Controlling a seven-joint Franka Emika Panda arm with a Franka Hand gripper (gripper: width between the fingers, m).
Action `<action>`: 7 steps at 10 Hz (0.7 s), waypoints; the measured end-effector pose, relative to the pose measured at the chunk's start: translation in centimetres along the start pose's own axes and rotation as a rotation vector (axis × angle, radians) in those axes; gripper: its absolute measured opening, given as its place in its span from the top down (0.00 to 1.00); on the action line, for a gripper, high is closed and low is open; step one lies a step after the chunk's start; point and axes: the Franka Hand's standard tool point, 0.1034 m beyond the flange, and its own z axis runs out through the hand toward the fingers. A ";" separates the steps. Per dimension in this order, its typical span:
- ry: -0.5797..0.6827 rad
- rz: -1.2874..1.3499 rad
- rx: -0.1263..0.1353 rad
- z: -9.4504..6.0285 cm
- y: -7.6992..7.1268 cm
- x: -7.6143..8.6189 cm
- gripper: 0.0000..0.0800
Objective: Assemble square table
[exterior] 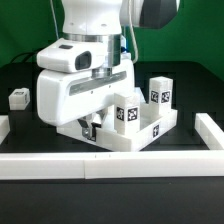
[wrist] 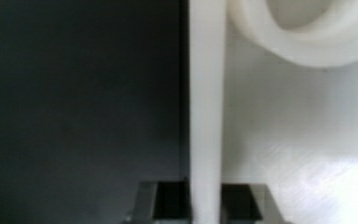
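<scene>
The square table's white slab [exterior: 135, 137] lies on the black table in the middle of the exterior view. Tagged white legs stand upright on it, one near its front [exterior: 125, 112] and another at its far right corner [exterior: 160, 92]. Another small tagged leg [exterior: 18, 97] lies loose at the exterior view's left. My gripper [exterior: 90, 127] is down at the slab's front left edge. In the wrist view the slab's raised rim [wrist: 206, 100] runs between my dark fingers [wrist: 167, 202], which sit close on both sides of it. A round corner socket [wrist: 291, 35] shows beside the rim.
Long white border rails run along the front [exterior: 100, 165] and at the exterior view's right [exterior: 210, 128] and left [exterior: 4, 127]. The arm's bulky white body [exterior: 80, 85] hides the slab's left part.
</scene>
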 end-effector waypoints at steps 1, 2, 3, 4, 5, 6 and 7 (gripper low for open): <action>-0.002 -0.050 -0.001 -0.1 -0.2 1.4 0.92; 0.003 -0.132 -0.009 -0.2 -0.7 3.1 0.92; 0.002 -0.202 -0.007 -0.1 -0.5 2.6 0.92; -0.001 -0.207 -0.006 0.0 -0.3 2.2 0.92; -0.009 -0.281 -0.010 0.0 -0.2 2.2 0.92; -0.013 -0.306 -0.011 0.0 -0.2 2.0 0.92; -0.021 -0.381 -0.014 0.0 -0.2 2.1 0.92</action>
